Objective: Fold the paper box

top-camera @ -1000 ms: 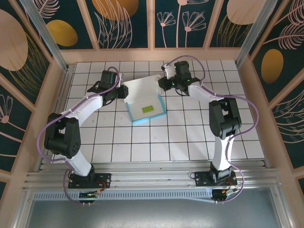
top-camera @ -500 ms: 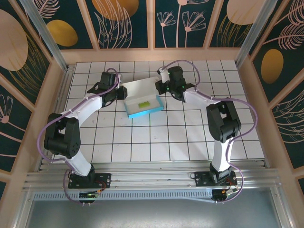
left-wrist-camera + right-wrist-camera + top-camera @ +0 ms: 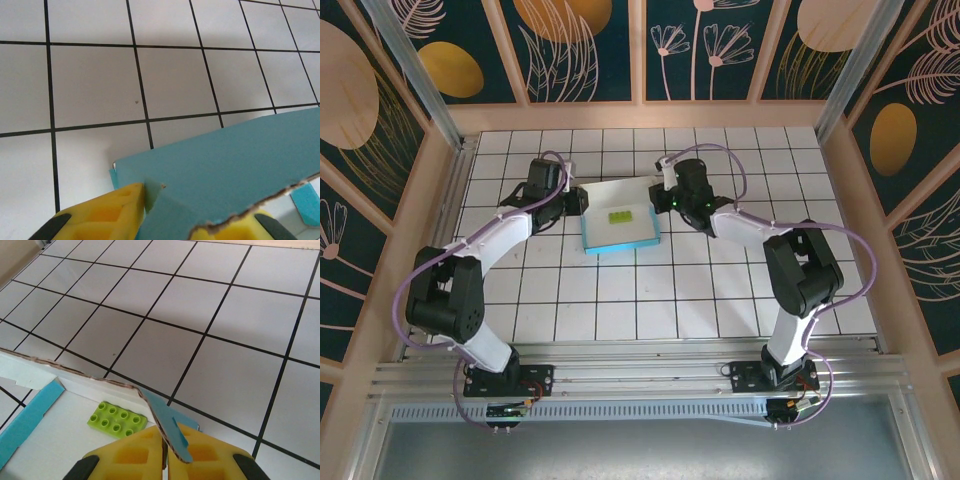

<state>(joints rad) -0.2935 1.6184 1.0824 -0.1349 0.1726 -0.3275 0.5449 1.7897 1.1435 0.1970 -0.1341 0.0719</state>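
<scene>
- Paper box [image 3: 620, 224] of thin card, white inside and light blue outside, lies in the far middle of the white tiled tabletop [image 3: 670, 290], between the two hands.
- Thin black lines cut the tabletop into a grid of squares. A pale wooden rim runs round it, with dark teal wall panels [image 3: 590, 50] patterned in gold and pink plants behind.
- The card is smooth and matt. The paper box reads as a shallow rectangle with a blue strip along its near side, and the wrist views show a rough brown edge where the card is cut.
- A small yellow-green studded plastic brick [image 3: 620, 215] rests flat on the white inner floor, towards the far side.
- The left hand [image 3: 577, 200] grips the left end of the box's raised far panel, with blue card [image 3: 240, 160] running between its yellow fingers [image 3: 105, 215].
- The right hand [image 3: 666, 196] is pinched narrow on the right end of the raised far panel, and a blue flap [image 3: 172, 432] stands up between its yellow fingers [image 3: 125, 457].
- A wide stretch of tiles lies between the box's near edge and the arm bases, with more tiles to either side.
</scene>
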